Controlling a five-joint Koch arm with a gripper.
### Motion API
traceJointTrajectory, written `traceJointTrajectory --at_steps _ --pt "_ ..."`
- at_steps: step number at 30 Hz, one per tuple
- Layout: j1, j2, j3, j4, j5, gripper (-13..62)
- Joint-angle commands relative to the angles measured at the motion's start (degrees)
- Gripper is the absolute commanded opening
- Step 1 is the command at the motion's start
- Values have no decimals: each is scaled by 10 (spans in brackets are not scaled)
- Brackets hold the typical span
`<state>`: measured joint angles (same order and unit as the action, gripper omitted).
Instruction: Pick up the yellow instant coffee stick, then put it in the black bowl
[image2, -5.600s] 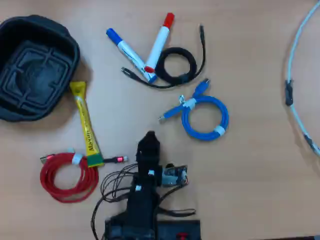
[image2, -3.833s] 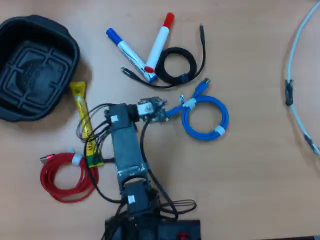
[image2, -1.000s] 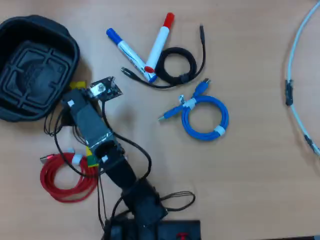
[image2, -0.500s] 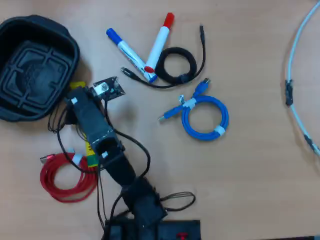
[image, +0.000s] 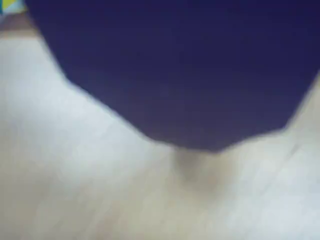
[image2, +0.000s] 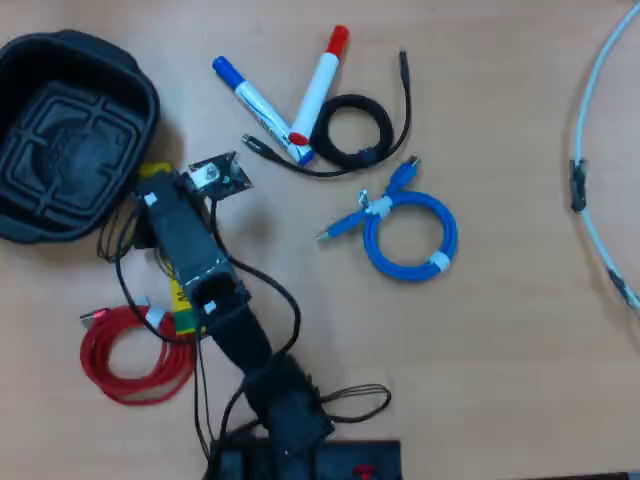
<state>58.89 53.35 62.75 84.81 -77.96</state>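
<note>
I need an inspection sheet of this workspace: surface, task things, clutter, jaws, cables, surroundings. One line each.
Surface: light brown wooden table; only a blur in the wrist view.
Job's things: long yellow coffee stick with green end, on the table, mostly hidden under the arm; large black ribbed plastic bowl, nothing in it.
Clutter: blue-capped white marker and red-capped white marker, ends meeting.
Gripper: over the stick's top end, beside the bowl; jaws hidden, state cannot be told.
Cables: red coiled cable, blue coiled cable, black coiled cable, pale cable at right edge.
Surroundings: nothing seen.
</note>
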Motion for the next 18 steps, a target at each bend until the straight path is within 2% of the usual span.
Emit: traceJointTrajectory --at_steps 1,4,10,13,18 --pt "5 -3 -16 21 -10 543" --pt "5 -5 -17 26 -10 435" --pt "-17 -5 -19 25 -10 72" --pt "-30 -6 -18 26 -7 -81" --pt "-30 -6 -16 33 72 -64"
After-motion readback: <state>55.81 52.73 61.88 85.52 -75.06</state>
